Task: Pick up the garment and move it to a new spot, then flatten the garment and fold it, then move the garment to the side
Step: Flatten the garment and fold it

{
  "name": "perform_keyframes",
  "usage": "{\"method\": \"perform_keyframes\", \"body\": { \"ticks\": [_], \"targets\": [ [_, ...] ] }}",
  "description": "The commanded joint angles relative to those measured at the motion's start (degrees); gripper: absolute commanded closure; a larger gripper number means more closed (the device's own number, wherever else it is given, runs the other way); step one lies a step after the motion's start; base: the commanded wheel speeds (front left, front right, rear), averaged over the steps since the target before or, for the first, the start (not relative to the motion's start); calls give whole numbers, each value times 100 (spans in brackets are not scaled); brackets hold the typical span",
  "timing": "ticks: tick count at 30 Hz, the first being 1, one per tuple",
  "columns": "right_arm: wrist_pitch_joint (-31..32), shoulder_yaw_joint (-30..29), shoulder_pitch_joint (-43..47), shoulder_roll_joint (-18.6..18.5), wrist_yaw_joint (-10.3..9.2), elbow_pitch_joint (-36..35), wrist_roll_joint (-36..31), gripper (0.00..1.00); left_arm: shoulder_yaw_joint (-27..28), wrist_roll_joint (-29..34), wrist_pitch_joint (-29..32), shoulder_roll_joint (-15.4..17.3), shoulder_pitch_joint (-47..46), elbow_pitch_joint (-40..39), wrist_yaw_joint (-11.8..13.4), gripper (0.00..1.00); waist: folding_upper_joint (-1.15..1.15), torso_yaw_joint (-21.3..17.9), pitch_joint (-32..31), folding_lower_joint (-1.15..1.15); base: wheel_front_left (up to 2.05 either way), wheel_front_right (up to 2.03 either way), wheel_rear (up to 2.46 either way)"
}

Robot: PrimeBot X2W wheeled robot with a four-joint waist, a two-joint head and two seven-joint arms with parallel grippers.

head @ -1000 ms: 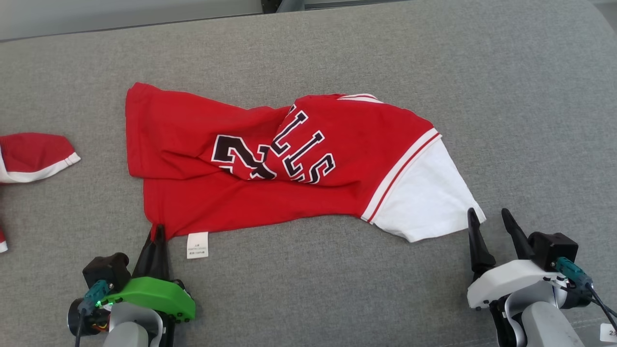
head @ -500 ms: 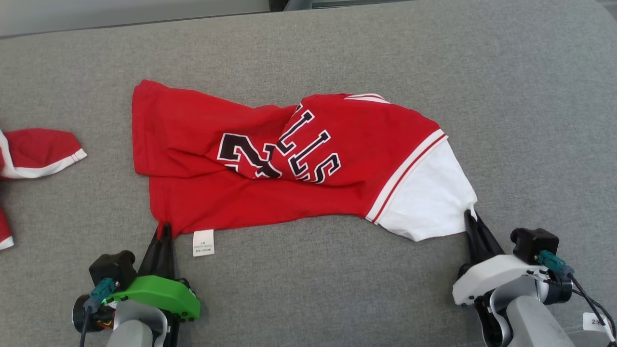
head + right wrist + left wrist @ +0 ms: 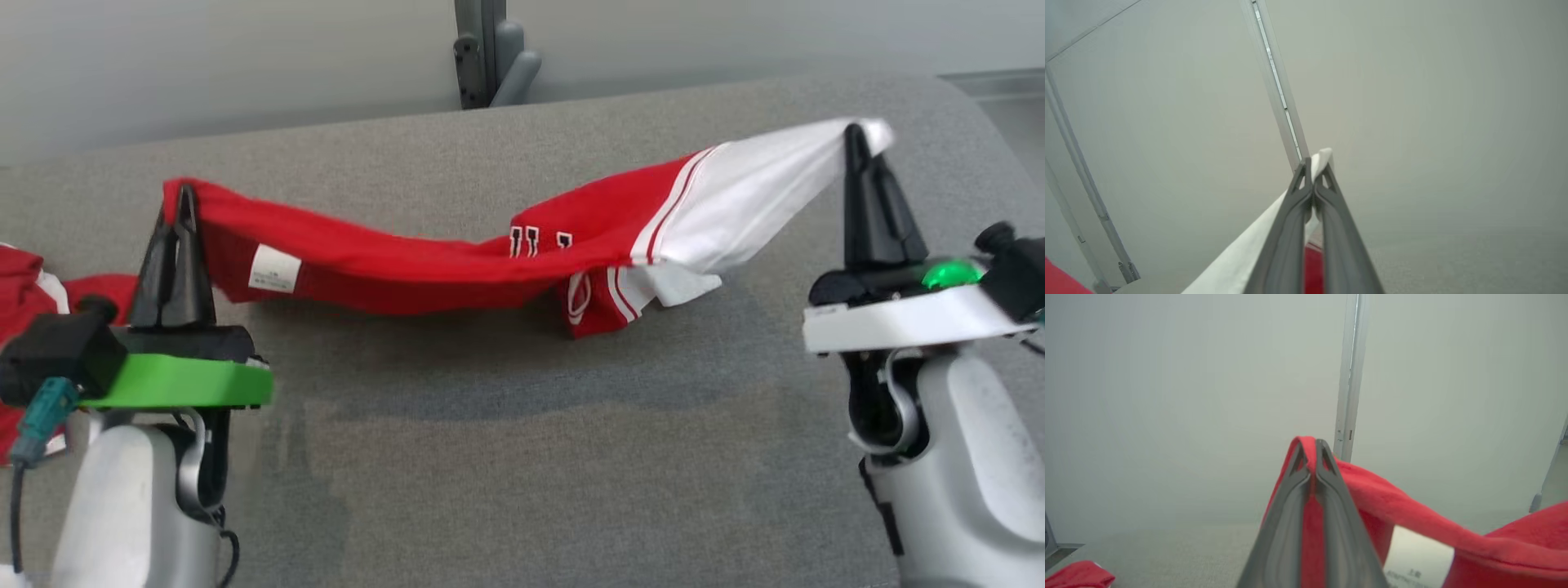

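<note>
A red jersey (image 3: 392, 265) with a white sleeve hangs stretched between two tools above a grey fabric surface (image 3: 490, 457). At 9 o'clock in the head view, the left tool (image 3: 184, 200) is clenched on a red hem corner, with a white label (image 3: 275, 268) just beside it. At 2 o'clock, the right tool (image 3: 855, 139) pinches the white sleeve's edge. The jersey sags in between, its lowest fold resting on the surface near centre. Another red garment (image 3: 20, 278) lies at far 9 o'clock.

Soft even light; slight motion blur, hazy backgrounds
</note>
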Motion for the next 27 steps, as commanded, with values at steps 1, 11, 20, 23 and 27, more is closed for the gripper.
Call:
{"method": "perform_keyframes", "body": {
  "ticks": [1, 11, 20, 23, 27],
  "targets": [
    [-2, -23, -106, -59, -2, -68, 48, 100, -25, 32, -1, 94, -101, -46, 10, 100, 48, -9, -527, 0, 0, 0, 0],
    [260, -261, -1796, -830, -2, -708, 449, 100, -341, -333, 656, 1323, -1785, -1012, 10, 100, 48, 134, -751, 0, 0, 0, 0],
    [624, 155, -2932, -1255, 0, -196, -20, 100, -798, -713, 1863, 1469, -2827, -443, 11, 100, 48, 283, 577, 0, 0, 0, 0],
    [579, 317, -3478, -1237, -2, 344, -121, 100, -976, -702, 1879, 1422, -3242, 108, 11, 100, 48, 283, 1090, 0, 0, 0, 0],
    [489, 210, -4609, -1198, -5, 1334, -436, 100, -1219, -468, 1640, 1399, -4145, 1023, 11, 100, 48, 237, 1672, 0, 0, 0, 0]
  ]
}}
